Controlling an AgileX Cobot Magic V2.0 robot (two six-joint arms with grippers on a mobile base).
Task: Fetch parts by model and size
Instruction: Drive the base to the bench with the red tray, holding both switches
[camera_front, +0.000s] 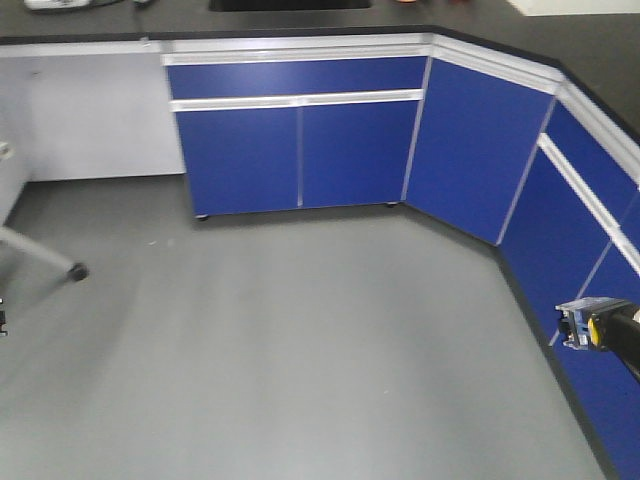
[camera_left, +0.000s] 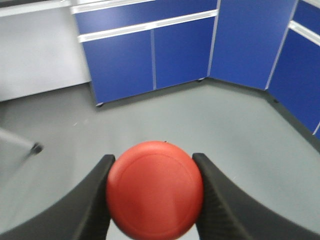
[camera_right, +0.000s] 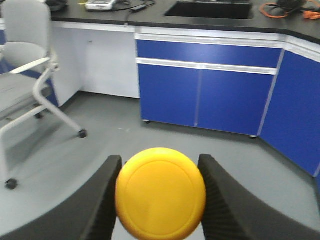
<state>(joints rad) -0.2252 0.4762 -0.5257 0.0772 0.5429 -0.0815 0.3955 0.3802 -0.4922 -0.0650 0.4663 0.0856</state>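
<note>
Above grey floor (camera_front: 300, 340), left tool (camera_left: 152, 161) grips the red-capped switch (camera_left: 155, 192), right tool (camera_right: 159, 161) seemingly clamps the yellow-capped switch (camera_right: 160, 195).

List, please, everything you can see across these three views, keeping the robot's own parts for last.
red push-button: one, red cap, between the left gripper's fingers.
yellow push-button: one, yellow cap, between the right gripper's fingers.
cabinets: several fronts, blue with silver trim, along the back and right sides.
countertop: one, black, over the cabinets.
sink: one, dark, set into the countertop.
cables: a tangle, orange, on the countertop at right.
chair: one, pale grey, on castors, at left.
floor: grey, bare in the middle.
left gripper: one, black, shut on the red push-button.
right gripper: one, black, shut on the yellow push-button.
</note>
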